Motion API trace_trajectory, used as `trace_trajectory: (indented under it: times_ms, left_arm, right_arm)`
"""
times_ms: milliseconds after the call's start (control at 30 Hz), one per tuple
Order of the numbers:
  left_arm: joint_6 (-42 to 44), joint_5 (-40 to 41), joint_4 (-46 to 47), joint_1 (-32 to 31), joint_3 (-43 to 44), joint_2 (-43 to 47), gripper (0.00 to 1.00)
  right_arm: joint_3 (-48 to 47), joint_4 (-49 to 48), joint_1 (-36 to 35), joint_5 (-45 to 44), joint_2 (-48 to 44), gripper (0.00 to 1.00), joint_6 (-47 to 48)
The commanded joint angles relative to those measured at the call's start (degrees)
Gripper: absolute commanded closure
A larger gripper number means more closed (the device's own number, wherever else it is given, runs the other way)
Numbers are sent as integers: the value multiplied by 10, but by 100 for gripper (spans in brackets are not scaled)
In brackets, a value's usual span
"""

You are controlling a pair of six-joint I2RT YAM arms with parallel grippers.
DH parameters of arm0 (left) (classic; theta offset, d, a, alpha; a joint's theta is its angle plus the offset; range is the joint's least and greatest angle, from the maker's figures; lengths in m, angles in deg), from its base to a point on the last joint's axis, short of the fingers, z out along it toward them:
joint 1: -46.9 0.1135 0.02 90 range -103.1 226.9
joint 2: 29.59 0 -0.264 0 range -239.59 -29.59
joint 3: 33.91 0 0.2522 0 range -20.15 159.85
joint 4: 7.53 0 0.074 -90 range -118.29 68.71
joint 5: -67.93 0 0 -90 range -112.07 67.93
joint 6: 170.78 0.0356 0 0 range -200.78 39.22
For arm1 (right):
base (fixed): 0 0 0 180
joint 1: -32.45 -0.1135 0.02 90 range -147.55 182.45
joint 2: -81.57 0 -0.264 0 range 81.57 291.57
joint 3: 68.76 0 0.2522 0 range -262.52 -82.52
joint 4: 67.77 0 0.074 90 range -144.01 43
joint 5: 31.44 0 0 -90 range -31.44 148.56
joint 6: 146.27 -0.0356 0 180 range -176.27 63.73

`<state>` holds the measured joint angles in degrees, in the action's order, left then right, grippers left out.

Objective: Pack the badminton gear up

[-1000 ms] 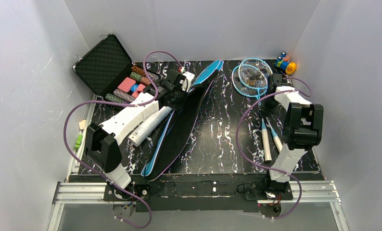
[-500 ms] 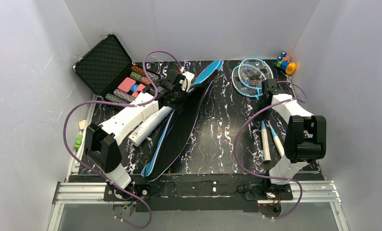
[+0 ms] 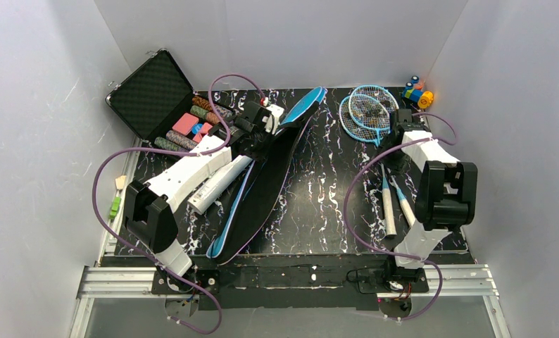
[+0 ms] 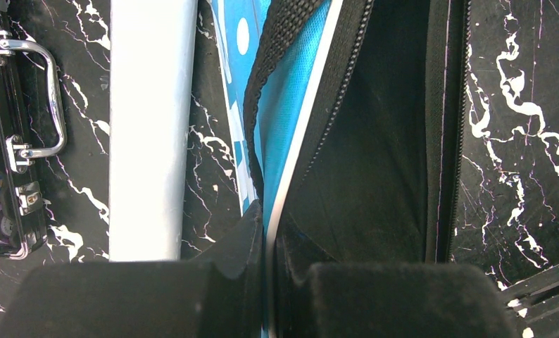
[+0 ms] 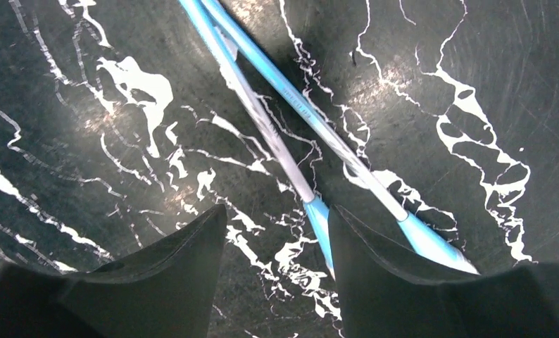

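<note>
Rackets [image 3: 367, 113] — the two blue-framed ones — lie crossed at the far right of the table [image 3: 319, 204], heads overlapping near the back wall and white grips [image 3: 389, 211] pointing toward the arms. The right claw [image 3: 403, 125] hangs just over their thin shafts [image 5: 291, 105], its jaws spread and holding nothing. From its own camera, the shafts spread apart toward the fingers [image 5: 192, 260], with one blue cone running into the gap. I'd guess it lines up there because the shafts are the only part slim enough to pinch, though a thin rod could easily roll out of the grip.

Over on the left, the big blue bag [image 3: 269, 176] lies unzipped along the middle of the table, its dark lining showing. The left claw [image 3: 258, 125] is clamped on the bag's upper edge near the wide end, pinching the blue flap and its white piping beside the black strap [image 4: 284, 42] — likely to hold the mouth open for the rackets. The long white tube [image 3: 217, 184] lies just beside the bag under the left arm, not packed. I can't spot any shuttlecocks. The black case [image 3: 153, 95] of chips and the small toy [image 3: 417, 94] sit at the back corners.
</note>
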<state>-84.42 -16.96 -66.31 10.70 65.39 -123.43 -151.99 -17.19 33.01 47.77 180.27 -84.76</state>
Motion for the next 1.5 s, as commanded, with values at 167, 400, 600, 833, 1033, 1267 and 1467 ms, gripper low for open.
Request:
trace_trajectory:
  times_ms: [167,400,600,833,1033,1267,1467]
  left_arm:
    - [0,-2,13,4,15,47,100]
    - [-1,-6,15,5,17,45,100]
    - [1,-4,12,6,18,47,100]
    - [1,-4,11,7,21,44,100]
    - [-1,-5,8,6,24,44,100]
    - [-1,-2,8,7,19,48,100]
    - [1,1,6,6,21,54,100]
  right_arm:
    - [-20,-11,14,2,52,42,7]
    - [-25,-11,16,6,75,42,10]
    - [-18,-21,16,10,91,60,8]
    - [3,-37,16,-7,43,99,12]
    - [32,-67,3,0,-14,99,26]
    - [38,-57,-72,-29,-74,99,41]
    - [63,-19,-121,13,-120,99,13]
